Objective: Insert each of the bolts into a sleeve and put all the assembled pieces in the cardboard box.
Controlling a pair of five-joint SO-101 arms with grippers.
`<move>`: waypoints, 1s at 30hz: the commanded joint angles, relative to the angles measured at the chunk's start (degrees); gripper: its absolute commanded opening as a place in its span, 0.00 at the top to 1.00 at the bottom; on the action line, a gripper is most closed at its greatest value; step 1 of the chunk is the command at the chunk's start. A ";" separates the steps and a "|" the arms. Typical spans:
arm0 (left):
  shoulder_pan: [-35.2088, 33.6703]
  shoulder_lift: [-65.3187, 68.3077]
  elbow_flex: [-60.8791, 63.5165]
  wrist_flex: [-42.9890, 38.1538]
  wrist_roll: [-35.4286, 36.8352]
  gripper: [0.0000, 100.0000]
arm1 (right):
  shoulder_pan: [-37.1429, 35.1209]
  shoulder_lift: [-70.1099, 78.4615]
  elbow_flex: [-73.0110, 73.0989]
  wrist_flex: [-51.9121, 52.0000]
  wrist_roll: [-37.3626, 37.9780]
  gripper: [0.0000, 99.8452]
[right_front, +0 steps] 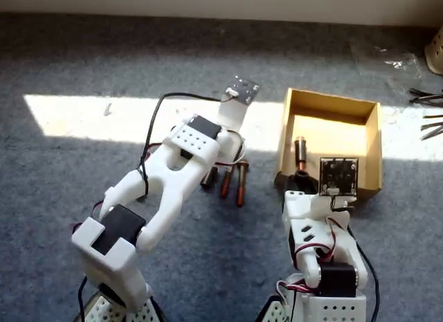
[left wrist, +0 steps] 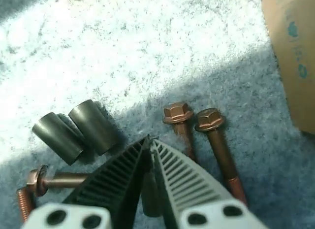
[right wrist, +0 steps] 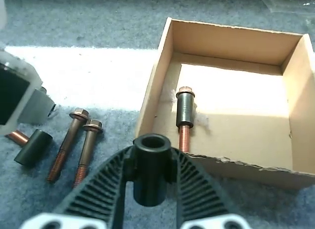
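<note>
From above, the cardboard box [right_front: 331, 100] sits at three o'clock of two loose bolts [right_front: 241, 185] on the carpet [right_front: 83, 66]. The left pincer [left wrist: 150, 140] is closed tip to tip, gripping nothing I can make out, near two sleeves [left wrist: 93, 125]. The right pincer [right wrist: 151, 155] is clamped on a dark sleeve [right wrist: 151, 177] just outside the box, where one assembled piece [right wrist: 185, 113] lies.

My left gripper [left wrist: 150, 139] covers most of a dark piece [left wrist: 149, 199], perhaps a sleeve; left of the cardboard box [left wrist: 295, 66], one bolt [left wrist: 22, 209] is cut by the edge.

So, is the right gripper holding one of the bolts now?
No, the right gripper is shut on a dark sleeve, and the sleeve's open end is hollow and empty.
</note>
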 commanded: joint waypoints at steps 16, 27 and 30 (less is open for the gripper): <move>2.33 -0.22 -1.80 -0.53 0.53 0.91 | 0.31 -0.66 -0.48 -0.22 0.09 1.00; 1.27 1.98 -2.15 -0.79 0.26 0.91 | 0.31 -1.10 -0.48 -0.13 0.09 1.00; 0.75 5.23 -4.35 -0.62 0.26 0.91 | 0.31 -1.10 -0.48 -0.13 0.09 1.00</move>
